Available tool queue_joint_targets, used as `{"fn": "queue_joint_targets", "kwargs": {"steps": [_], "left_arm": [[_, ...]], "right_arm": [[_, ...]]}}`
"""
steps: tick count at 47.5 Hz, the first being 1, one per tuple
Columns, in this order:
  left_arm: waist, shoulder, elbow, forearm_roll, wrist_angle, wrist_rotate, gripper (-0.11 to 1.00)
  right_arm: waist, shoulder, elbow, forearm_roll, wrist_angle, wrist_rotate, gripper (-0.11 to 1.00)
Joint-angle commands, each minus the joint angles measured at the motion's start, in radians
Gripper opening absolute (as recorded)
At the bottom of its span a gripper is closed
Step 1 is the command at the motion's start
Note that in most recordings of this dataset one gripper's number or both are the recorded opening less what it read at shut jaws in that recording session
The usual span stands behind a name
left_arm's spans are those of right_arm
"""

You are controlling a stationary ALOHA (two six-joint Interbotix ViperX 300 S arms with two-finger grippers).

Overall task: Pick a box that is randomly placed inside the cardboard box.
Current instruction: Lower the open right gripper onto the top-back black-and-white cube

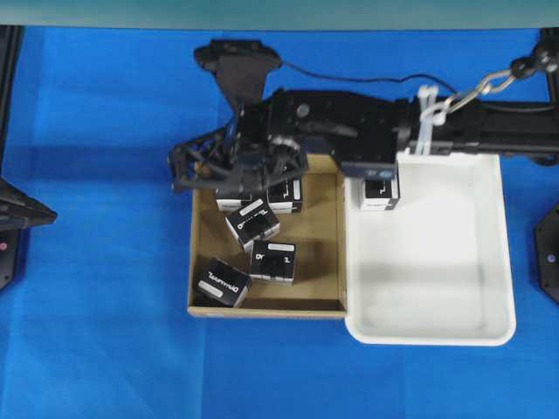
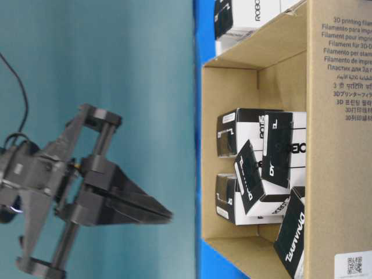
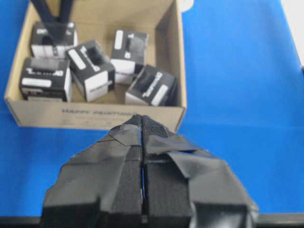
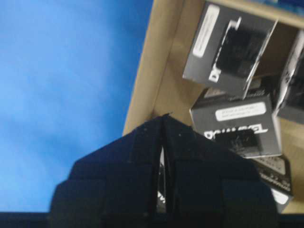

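Blue cloth [image 1: 105,349] – cardboard box [image 1: 203,262], white tray [image 1: 502,253].

White plastic tray [image 1: 454,327], blue table cover [image 1: 96,349]

Bright, even light from above; the arm throws a soft shadow into the white tray [image 1: 489,262]. Both wrist views are blurred close up, the right pincer [image 4: 164,142] worst.

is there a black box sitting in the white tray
Yes, in the overhead view one black box sits in the top-left corner of the white tray, partly under the right arm.
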Motion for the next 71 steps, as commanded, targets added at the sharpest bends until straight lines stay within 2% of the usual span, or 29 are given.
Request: {"fn": "queue_joint_targets", "kwargs": {"steps": [1,5,8,15,19,22,30,40,49,57,71], "left_arm": [[0.002,0.005,-0.021,0.003,-0.005,0.008,-0.07],[0.002,0.003,-0.021,0.003,-0.005,0.020,-0.07],[0.000,0.002,-0.020,0.002,-0.005,0.028,-0.07],[-0.002,-0.005,-0.020,0.002,-0.003,0.032,-0.07],[-0.005,-0.011,-0.020,0.003,-0.005,0.031,-0.07],[-0.006,-0.017,-0.020,0.002,-0.003,0.029,-0.07],[-0.012,-0.026,-0.018,0.003,-0.005,0.026,-0.07],[-0.011,-0.026,-0.014,0.003,-0.005,0.029,-0.07],[-0.011,-0.023,-0.009,0.002,-0.005,0.032,-0.07],[-0.012,-0.021,-0.008,0.003,-0.005,0.032,-0.07],[-0.012,-0.025,-0.006,0.002,-0.005,0.032,-0.07]], "right_arm": [[0.000,0.017,0.000,-0.003,-0.008,0.002,0.08],[0.005,0.029,0.006,-0.003,-0.009,0.006,0.16],[0.005,0.041,0.008,-0.003,-0.021,0.014,0.25],[-0.006,0.055,0.008,-0.014,-0.044,0.040,0.68],[-0.006,0.060,0.008,-0.046,-0.029,0.069,0.90],[-0.006,0.064,0.009,-0.071,-0.008,0.097,0.98],[-0.012,0.066,0.009,-0.124,0.041,0.147,0.98],[-0.015,0.089,0.005,-0.129,0.038,0.164,0.98],[-0.012,0.127,-0.002,-0.133,0.020,0.222,0.98],[-0.011,0.155,-0.002,-0.156,0.018,0.259,0.98],[-0.006,0.181,-0.003,-0.156,0.023,0.321,0.98]]}}
